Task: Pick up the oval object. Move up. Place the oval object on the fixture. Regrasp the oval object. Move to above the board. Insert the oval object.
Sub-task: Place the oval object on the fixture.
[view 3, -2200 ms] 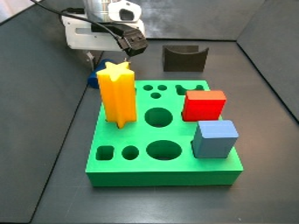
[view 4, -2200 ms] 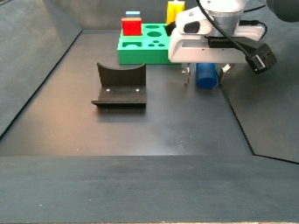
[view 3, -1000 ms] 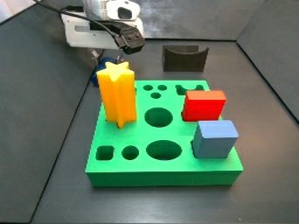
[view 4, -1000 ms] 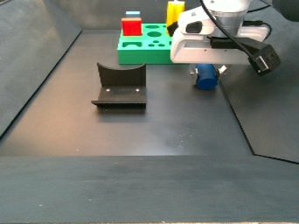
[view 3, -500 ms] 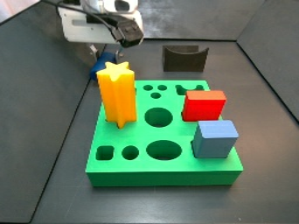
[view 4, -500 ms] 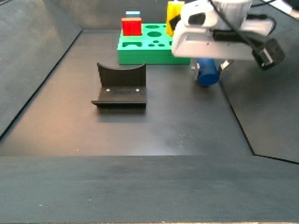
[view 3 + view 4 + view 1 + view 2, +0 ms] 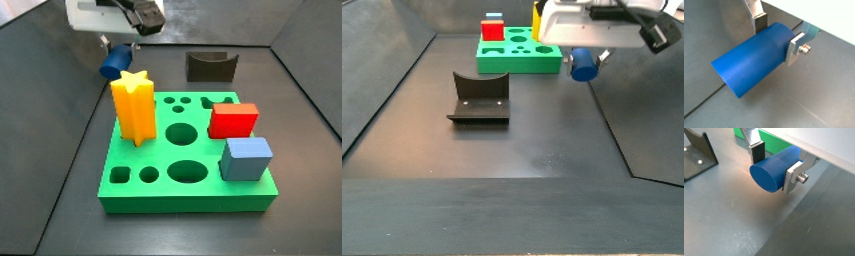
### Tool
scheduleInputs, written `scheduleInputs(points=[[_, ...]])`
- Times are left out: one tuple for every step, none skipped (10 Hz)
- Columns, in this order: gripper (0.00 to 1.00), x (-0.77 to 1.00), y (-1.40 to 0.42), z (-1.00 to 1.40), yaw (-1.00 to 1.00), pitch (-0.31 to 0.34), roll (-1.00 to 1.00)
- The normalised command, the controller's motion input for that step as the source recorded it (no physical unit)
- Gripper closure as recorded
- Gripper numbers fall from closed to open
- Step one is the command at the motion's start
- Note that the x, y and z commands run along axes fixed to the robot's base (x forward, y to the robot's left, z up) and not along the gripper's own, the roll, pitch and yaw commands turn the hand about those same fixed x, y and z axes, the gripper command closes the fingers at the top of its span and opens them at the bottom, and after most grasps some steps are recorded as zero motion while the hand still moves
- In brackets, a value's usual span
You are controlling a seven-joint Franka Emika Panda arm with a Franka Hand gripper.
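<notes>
The oval object, a deep blue smooth peg, lies sideways between my gripper's silver fingers in both wrist views, its flat end facing out. The gripper is shut on it and holds it off the floor, behind the board's far left corner in a side view. From the opposite side the peg hangs below the gripper, right of the green board. The dark fixture stands on the floor to the left, apart from the gripper; it also shows at the back.
On the green board stand a tall yellow star post, a red block and a grey-blue cube, among open round and square holes. Dark sloping walls enclose the floor.
The gripper has risen with the oval object shut in it, lifting it from the floor beside the board to well above it.
</notes>
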Motion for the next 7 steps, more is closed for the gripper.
scheduleInputs(points=[[1.00,-0.01,0.00,1.00,0.00,0.002,-0.02],[1.00,-0.02,-0.01,1.00,0.01,0.011,-0.05],[1.00,-0.02,-0.01,1.00,0.02,0.015,-0.07],[1.00,-0.03,-0.02,1.00,0.02,0.016,-0.09],[1.00,-0.03,-0.02,1.00,0.02,0.018,-0.10],[1.00,-0.03,-0.02,1.00,0.02,0.023,-0.12],[1.00,-0.04,-0.02,1.00,0.01,0.026,-0.13]])
